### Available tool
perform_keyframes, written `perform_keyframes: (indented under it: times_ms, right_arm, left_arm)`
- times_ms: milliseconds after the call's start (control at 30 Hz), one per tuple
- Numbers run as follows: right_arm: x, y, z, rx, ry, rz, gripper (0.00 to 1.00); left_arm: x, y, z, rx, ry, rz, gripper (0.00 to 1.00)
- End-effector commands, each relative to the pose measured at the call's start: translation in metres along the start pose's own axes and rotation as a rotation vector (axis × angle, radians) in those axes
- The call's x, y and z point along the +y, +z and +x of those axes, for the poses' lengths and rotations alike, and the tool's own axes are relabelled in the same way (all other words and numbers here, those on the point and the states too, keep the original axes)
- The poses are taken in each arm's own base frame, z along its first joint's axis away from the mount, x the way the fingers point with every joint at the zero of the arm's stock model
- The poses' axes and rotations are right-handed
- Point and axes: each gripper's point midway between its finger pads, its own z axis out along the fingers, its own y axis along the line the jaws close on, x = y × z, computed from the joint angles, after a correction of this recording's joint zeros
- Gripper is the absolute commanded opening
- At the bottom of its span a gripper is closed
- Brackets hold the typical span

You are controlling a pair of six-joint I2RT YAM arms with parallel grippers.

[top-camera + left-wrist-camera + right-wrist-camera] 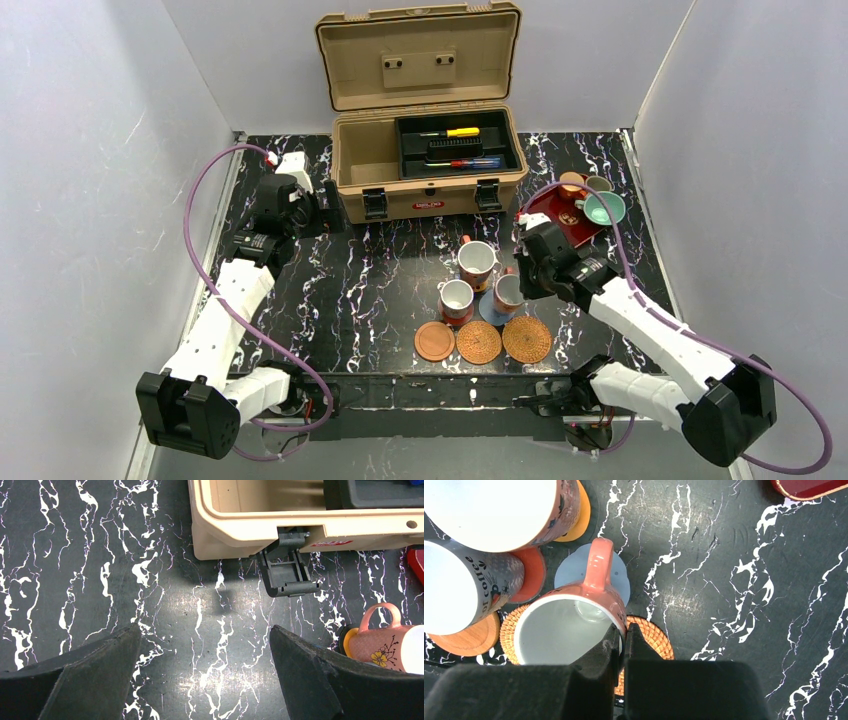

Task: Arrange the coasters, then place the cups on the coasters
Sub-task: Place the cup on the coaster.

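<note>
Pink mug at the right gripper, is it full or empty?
Empty: the right wrist view looks into the pink mug, showing a bare white bottom.

The scene is lit brightly and evenly from overhead. In the top view the white walls are rendered pale grey, and only soft, short shadows are cast beneath the toolbox (pixel 420 190). In the left wrist view a broad, milky reflection is spread over the glossy black marbled counter (pixel 215 605), and the left tool (pixel 204 630) is rendered dark and slightly soft. In the right wrist view a small highlight is caught inside the pink mug (pixel 554 635). The interiors of the floral mug (pixel 489 510) and the lettered mug (pixel 449 595) are nearly washed out. The right tool (pixel 622 637) is underexposed and blurred.
</note>
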Motion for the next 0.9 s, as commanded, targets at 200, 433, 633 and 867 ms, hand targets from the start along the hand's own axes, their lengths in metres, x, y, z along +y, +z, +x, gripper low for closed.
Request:
perform_keyframes:
  times_ms: [200, 433, 633, 867]
  right_arm:
    - [0.011, 0.009, -0.012, -0.07, -0.033, 0.03, 0.01]
    - [0.015, 0.017, -0.01, -0.055, -0.087, 0.033, 0.01]
    - [0.017, 0.019, -0.009, -0.062, -0.09, 0.03, 0.01]
    - [0.02, 0.023, -0.009, -0.055, -0.1, 0.017, 0.01]
  left_arm:
    - [0.001, -0.001, 0.001, 0.004, 0.013, -0.012, 0.99]
    - [0.002, -0.001, 0.001, 0.006, 0.015, -0.014, 0.99]
    - [0.002, -0.001, 0.001, 0.005, 0.015, -0.013, 0.99]
    - [0.002, -0.001, 0.001, 0.005, 0.016, -0.012, 0.99]
